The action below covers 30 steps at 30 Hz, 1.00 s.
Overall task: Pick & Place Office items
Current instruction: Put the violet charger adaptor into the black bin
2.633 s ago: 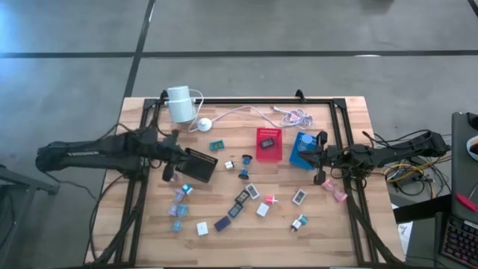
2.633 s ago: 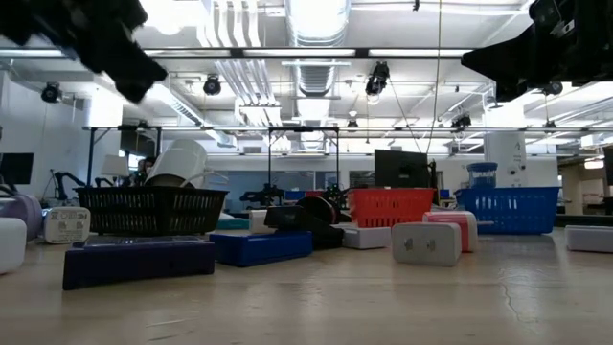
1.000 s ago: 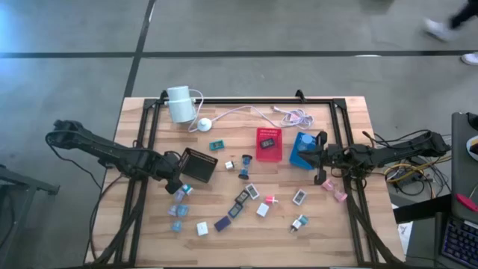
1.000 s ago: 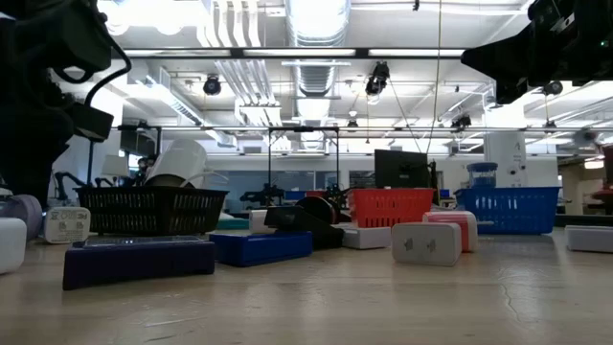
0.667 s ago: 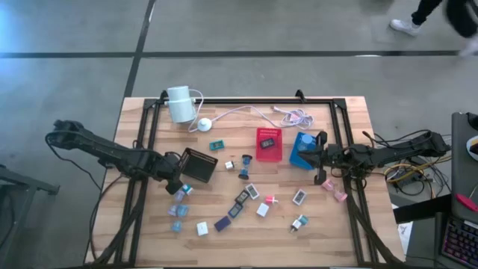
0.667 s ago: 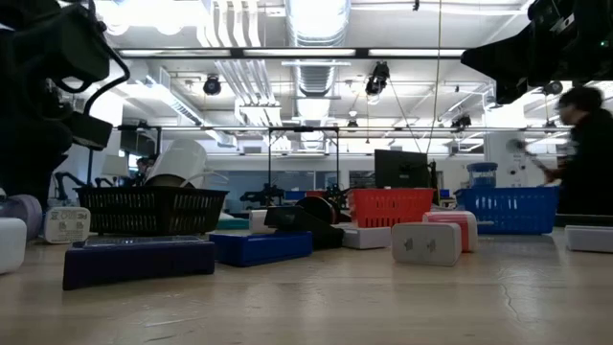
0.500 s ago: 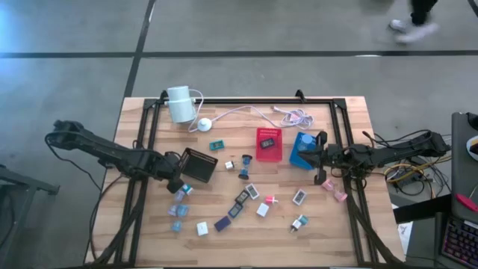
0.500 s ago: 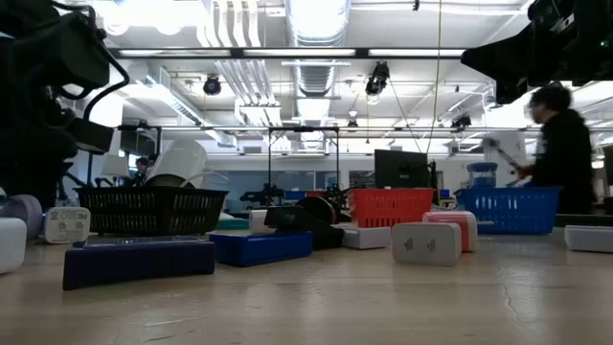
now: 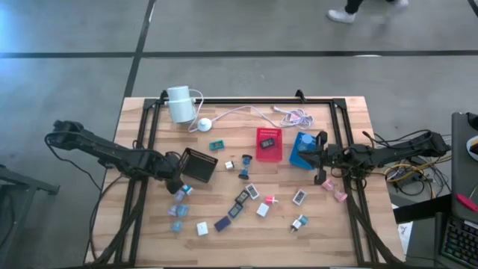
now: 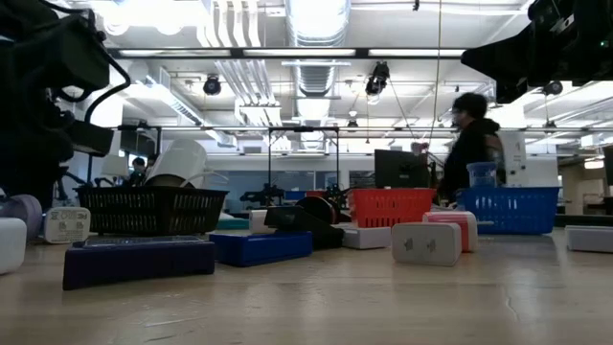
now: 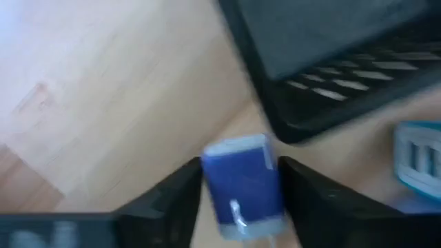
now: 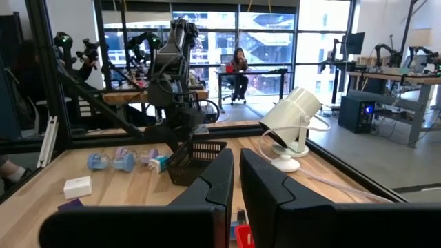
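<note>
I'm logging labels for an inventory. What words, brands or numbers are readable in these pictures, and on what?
None can be read.
White item at the low view's left: dark print on its face, too small to read.
Blue item between the left gripper's fingers: blurred, no legible text.

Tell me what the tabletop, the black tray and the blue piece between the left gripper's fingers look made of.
Tabletop: wood, probably butcher block, with pale joined planks and grain.
Black tray: likely moulded plastic, matte, with slotted lattice walls.
Blue piece at the left gripper: seemingly glossy plastic with a pale end; the blur leaves this open.
</note>
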Available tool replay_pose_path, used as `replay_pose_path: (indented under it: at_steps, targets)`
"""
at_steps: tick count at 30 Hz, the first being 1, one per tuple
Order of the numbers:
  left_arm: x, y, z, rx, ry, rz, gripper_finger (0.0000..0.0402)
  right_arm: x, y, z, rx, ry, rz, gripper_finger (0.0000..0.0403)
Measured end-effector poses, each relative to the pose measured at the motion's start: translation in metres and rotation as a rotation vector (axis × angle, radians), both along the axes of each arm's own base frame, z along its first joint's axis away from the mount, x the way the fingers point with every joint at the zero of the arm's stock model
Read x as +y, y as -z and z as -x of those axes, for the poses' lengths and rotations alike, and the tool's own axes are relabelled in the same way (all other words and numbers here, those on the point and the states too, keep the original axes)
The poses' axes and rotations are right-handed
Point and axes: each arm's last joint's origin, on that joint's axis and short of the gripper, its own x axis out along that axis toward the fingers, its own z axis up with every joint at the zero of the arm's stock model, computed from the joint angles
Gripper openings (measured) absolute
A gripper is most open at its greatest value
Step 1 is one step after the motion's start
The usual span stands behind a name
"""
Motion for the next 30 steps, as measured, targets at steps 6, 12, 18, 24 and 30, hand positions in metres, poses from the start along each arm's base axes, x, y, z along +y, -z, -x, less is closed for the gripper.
replay_pose_path:
  at_steps: [6, 12, 18, 24, 30]
  targets:
    - [-0.002, -0.012, -0.004, -0.002, 0.043, 0.038, 0.0133, 0.0, 0.0, 0.0, 0.0, 0.0, -0.002, 0.0022]
    - [-0.002, -0.035, -0.005, 0.006, 0.066, 0.033, 0.0133, 0.0, 0.0, 0.0, 0.0, 0.0, 0.001, 0.0022]
    - [-0.003, -0.067, -0.009, -0.05, 0.137, 0.029, 0.0133, 0.0, 0.0, 0.0, 0.001, 0.0, 0.001, 0.0022]
    - [-0.003, -0.111, -0.013, -0.229, 0.302, -0.028, 0.0133, 0.0, 0.0, 0.0, 0.0, 0.0, 0.001, 0.0022]
    - [0.002, -0.163, -0.002, -0.484, 0.514, -0.208, 0.0133, 0.0, 0.0, 0.0, -0.001, -0.002, -0.007, 0.0022]
